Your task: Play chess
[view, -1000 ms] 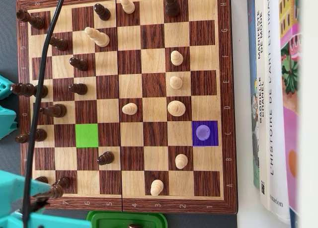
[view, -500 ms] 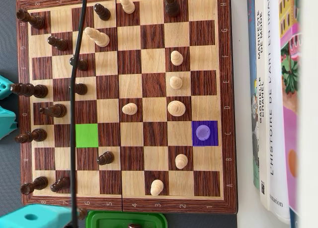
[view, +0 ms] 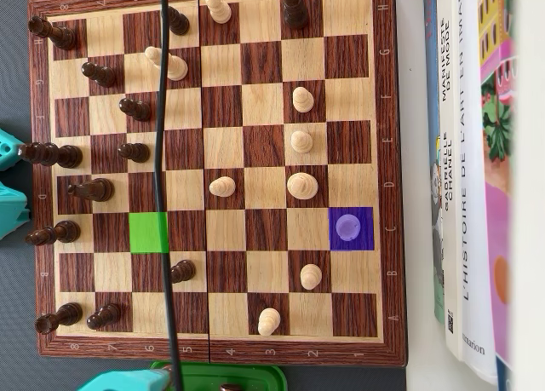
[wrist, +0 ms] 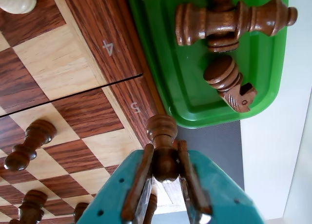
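carrying a dark pawn (wrist: 162,145) clamped in the gripper (wrist: 165,197); it should clear the green tray (wrist: 161,77) rim before release

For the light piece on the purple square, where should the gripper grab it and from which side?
Grip the light piece on its rounded upper body, coming straight down from above. It stands upright on the purple square, the squares directly beside it are bare, so either jaw alignment fits; the overhead view does not show its lower profile.
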Controlling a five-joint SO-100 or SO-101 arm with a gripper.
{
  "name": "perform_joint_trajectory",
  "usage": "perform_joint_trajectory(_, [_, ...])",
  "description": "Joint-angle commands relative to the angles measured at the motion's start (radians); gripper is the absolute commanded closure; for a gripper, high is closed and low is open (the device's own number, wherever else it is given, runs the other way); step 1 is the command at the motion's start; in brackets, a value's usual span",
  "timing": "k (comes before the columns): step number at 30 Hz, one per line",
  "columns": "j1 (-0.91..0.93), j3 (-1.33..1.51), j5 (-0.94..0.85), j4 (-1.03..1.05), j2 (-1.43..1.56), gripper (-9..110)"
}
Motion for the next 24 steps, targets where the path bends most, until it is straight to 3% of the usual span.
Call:
perform_joint_trajectory(1, [0.011,-0.084,-0.014,-0.005,-0.011,96])
perform_joint_trajectory(24, [0.032,-0.114,-0.026,-0.018,-0.075,95])
